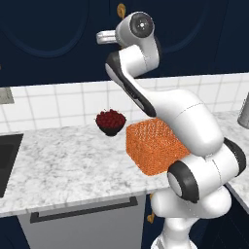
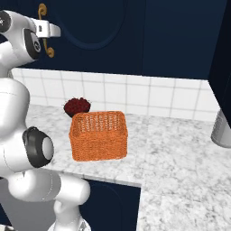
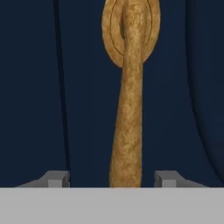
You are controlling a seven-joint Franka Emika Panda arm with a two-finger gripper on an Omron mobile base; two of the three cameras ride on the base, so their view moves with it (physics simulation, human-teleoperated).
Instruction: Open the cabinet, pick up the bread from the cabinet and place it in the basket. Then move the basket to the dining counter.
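Observation:
The cabinet (image 1: 48,29) is a dark navy wall unit and its doors are shut. Its brass handle (image 3: 129,109) stands upright between my fingertips (image 3: 57,178) in the hand view. My gripper (image 3: 112,178) is open around the handle, with a gap on each side. The right base view shows the hand (image 2: 47,30) up against the same handle (image 2: 43,13). Below on the worktop stands the orange mesh basket (image 1: 153,146) (image 2: 98,135), with nothing in it. The bread is hidden behind the doors. The dining counter is out of view.
A dark bowl of red berries (image 1: 110,120) (image 2: 76,106) sits behind the basket by the tiled wall. A sink (image 1: 7,160) lies at the far left. A grey metal vessel (image 2: 222,131) stands at the right. The marble worktop (image 2: 180,158) turns a corner toward me.

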